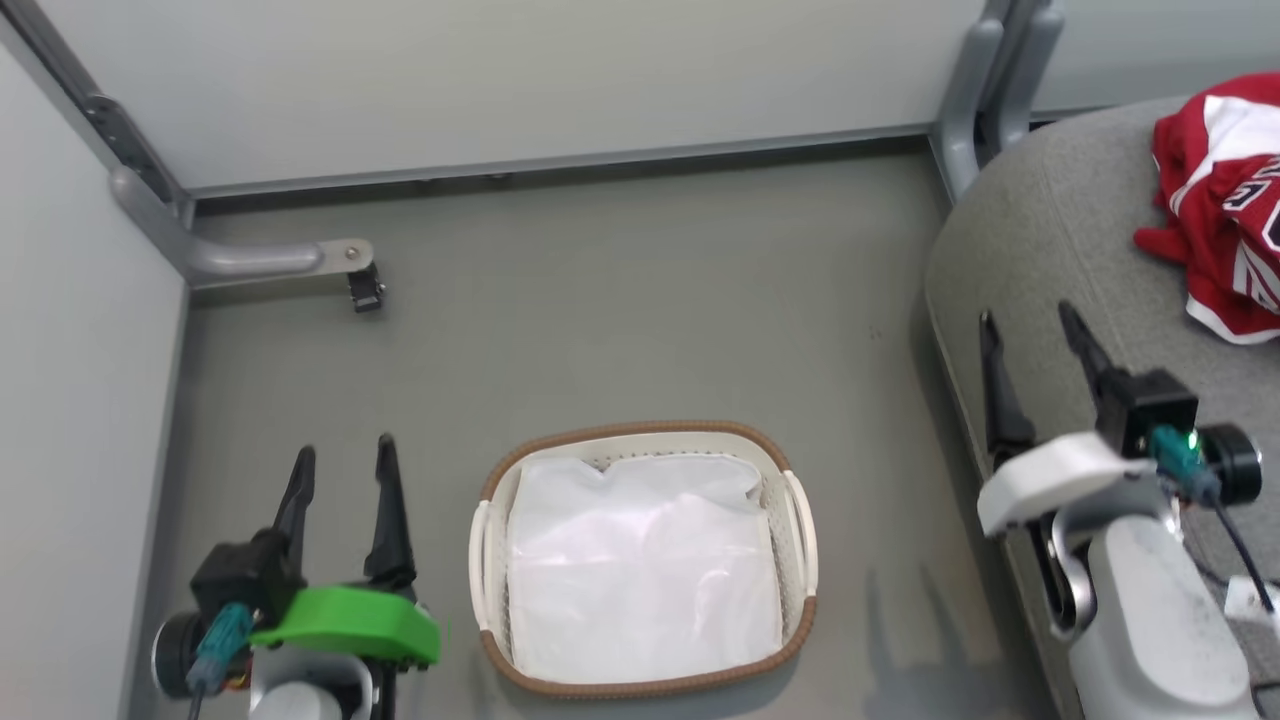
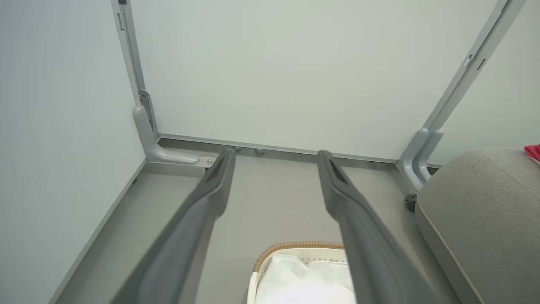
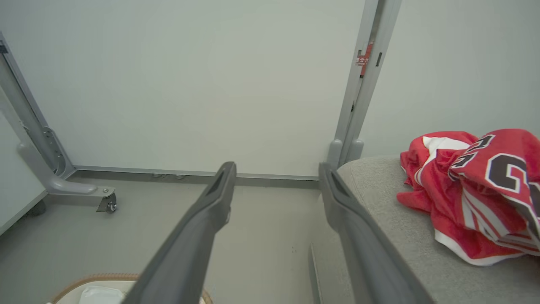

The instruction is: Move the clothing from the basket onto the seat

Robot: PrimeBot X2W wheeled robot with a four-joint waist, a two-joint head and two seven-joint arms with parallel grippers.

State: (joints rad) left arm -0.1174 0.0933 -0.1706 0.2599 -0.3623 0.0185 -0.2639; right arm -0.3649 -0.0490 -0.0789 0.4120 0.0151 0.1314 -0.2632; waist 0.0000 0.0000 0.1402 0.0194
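The crumpled red, white-trimmed sports clothing (image 1: pixel 1222 200) with black numerals lies on the large grey fabric-upholstered seat (image 1: pixel 1050 230), beyond and to the right of the right gripper (image 1: pixel 1028 313); that gripper's two long dark fingers stand spread apart, holding nothing, their tips over the cushion's rounded edge; the left gripper (image 1: pixel 345 447) has its fingers parted and empty too, above the grey floor (image 1: pixel 600 300); the oval cream perforated brown-rimmed basket (image 1: pixel 640 432) sits just right of those fingers, showing its white fabric liner (image 1: pixel 640 570).

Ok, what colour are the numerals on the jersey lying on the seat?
The numerals are black with white edges, on the red jersey; the right wrist view shows them best.
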